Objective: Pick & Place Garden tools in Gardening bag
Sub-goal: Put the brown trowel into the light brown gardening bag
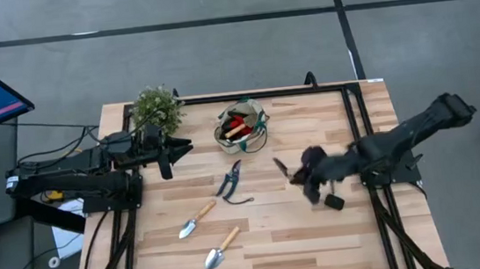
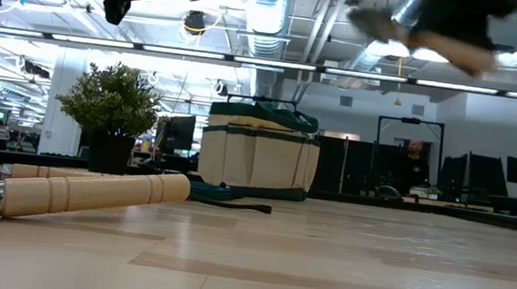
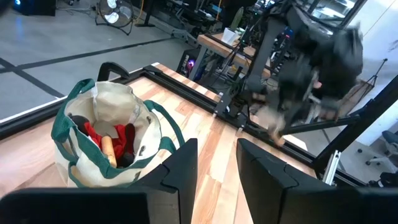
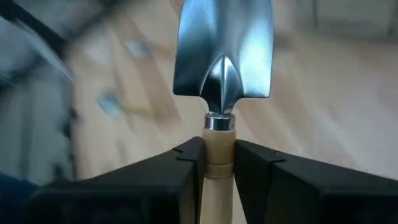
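Right gripper (image 4: 219, 163) clamps a trowel (image 4: 222, 59) by its wooden handle.

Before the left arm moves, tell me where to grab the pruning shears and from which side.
Grip the pruning shears across the dark handles, near the middle, coming straight down from above. They lie flat on the table, blades toward the gardening bag, with bare wood around them and the nearest trowel apart. The left gripper hovers near the plant.
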